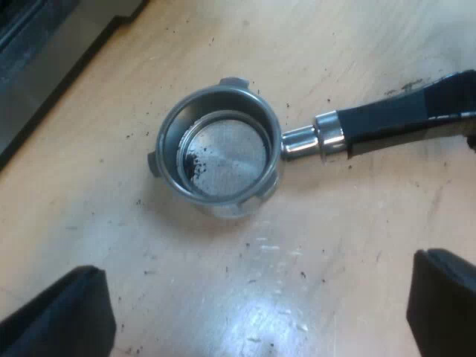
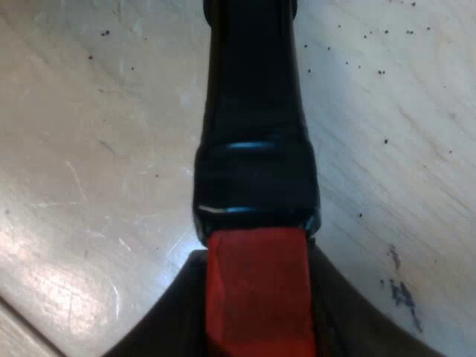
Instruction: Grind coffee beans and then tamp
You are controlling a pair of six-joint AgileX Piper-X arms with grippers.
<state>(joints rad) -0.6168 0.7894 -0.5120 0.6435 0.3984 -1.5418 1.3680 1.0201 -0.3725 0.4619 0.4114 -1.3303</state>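
The metal holder (image 1: 217, 152) lies on the wooden table, its basket facing up with a few dark grounds on the mesh floor. Its dark handle (image 1: 405, 119) stretches away from the basket. My left gripper (image 1: 260, 312) hovers above the table close to the basket, open, its two black fingers (image 1: 63, 316) far apart with nothing between them. In the right wrist view the dark handle (image 2: 253, 111) ends in its red tip (image 2: 256, 290), and my right gripper (image 2: 256, 312) is shut on that red end, a black finger pressed against each side.
The espresso machine's dark and metal base (image 1: 44, 44) stands beyond the basket. Scattered coffee specks (image 1: 260, 245) dot the wooden table (image 1: 335, 245) around the holder.
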